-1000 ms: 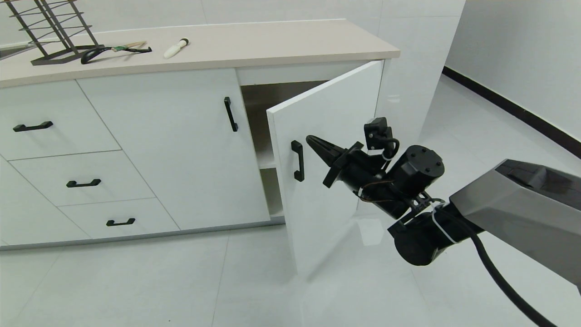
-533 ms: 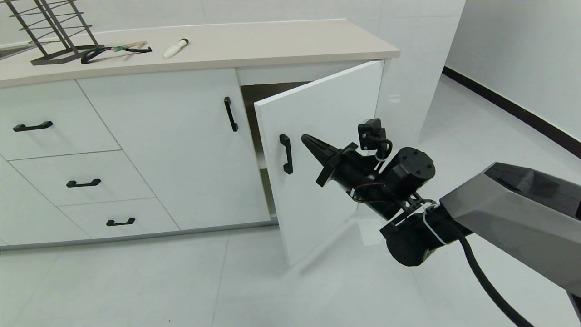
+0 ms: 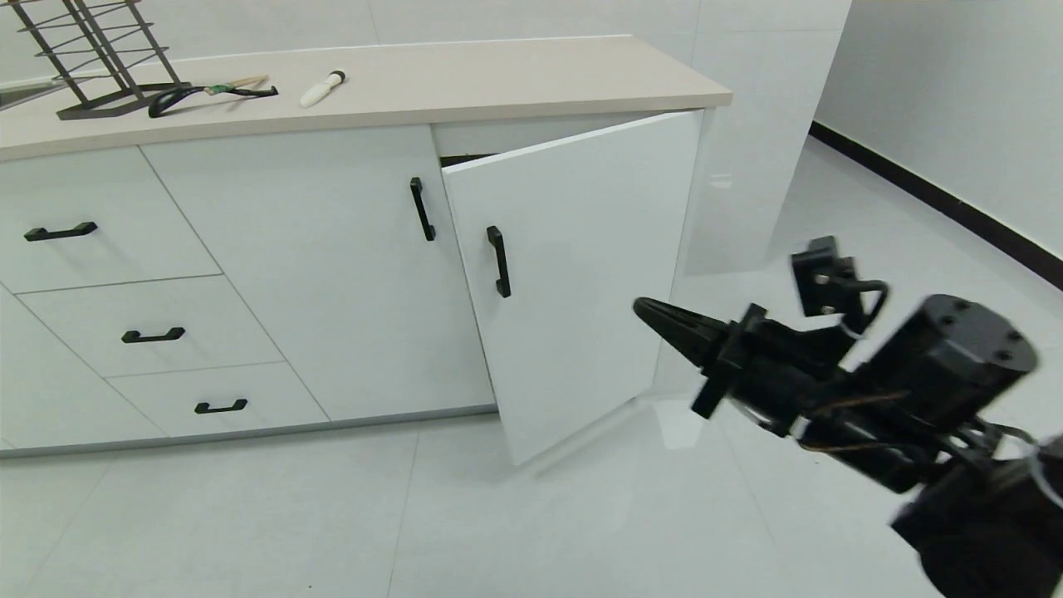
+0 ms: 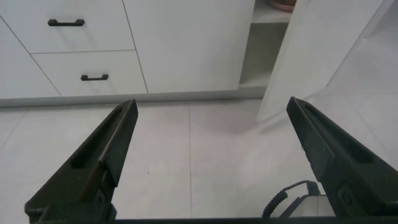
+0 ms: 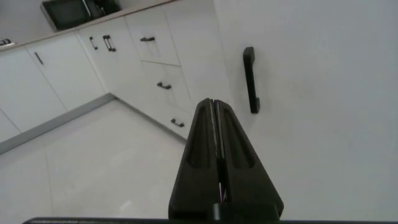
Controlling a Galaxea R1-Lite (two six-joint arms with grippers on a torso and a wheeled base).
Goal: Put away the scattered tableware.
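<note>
While the cabinet door (image 3: pixel 581 266) stands ajar, right gripper (image 3: pixel 641 306) sits pinched together at four o'clock over white floor tiles (image 3: pixel 249 515); left gripper (image 4: pixel 211 107) spread wide; white-handled utensil (image 3: pixel 321 87) on the beige countertop (image 3: pixel 515 75), eleven o'clock.

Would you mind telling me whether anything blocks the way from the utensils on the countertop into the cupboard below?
Yes. The cupboard door hangs almost shut across the opening, leaving only a narrow gap. The white-handled utensil and black ladle lie on the countertop above. The right gripper, shut, is clear of the door's handle.
</note>
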